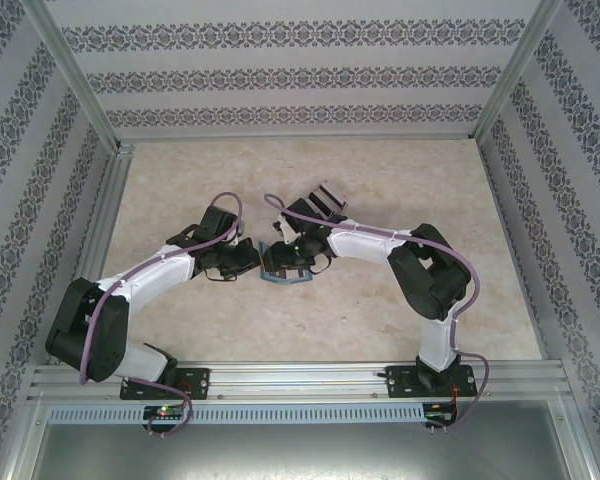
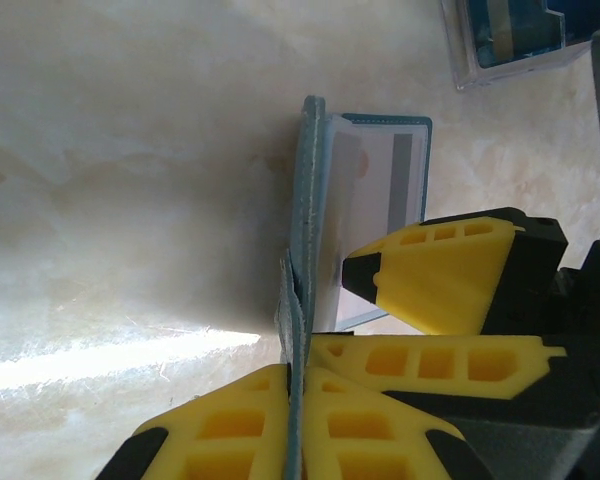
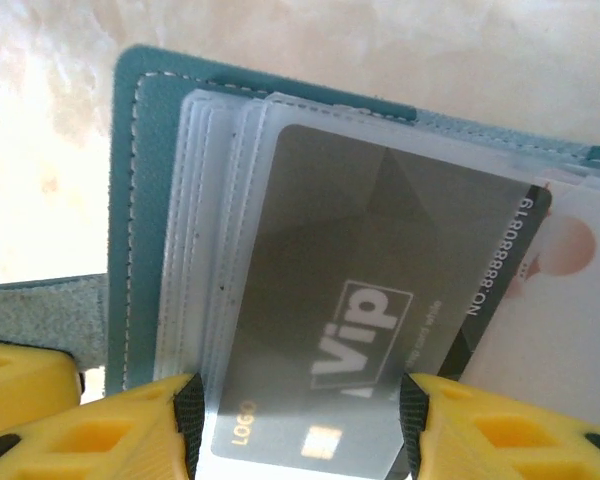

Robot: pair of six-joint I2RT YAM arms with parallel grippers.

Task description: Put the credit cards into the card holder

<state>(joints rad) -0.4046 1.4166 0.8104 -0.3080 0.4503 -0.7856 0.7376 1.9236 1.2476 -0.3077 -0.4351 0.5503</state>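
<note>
Tabletop (image 1: 380,320) of pale marble is carrying everything we are watching. Teal card holder (image 3: 130,200) is sitting near its middle, its cover flap being pinched tight by the left gripper (image 2: 295,390). Fingers of the right gripper (image 3: 300,425) are flanking a black card (image 3: 380,250) (marked VIP) sitting partway inside a clear sleeve; gripping or loose, we cannot tell.

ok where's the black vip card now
Right wrist view, centre: the black vip card lies under a clear sleeve of the teal card holder, between the fingertips of the right hand, a whitish card to its right.
</note>
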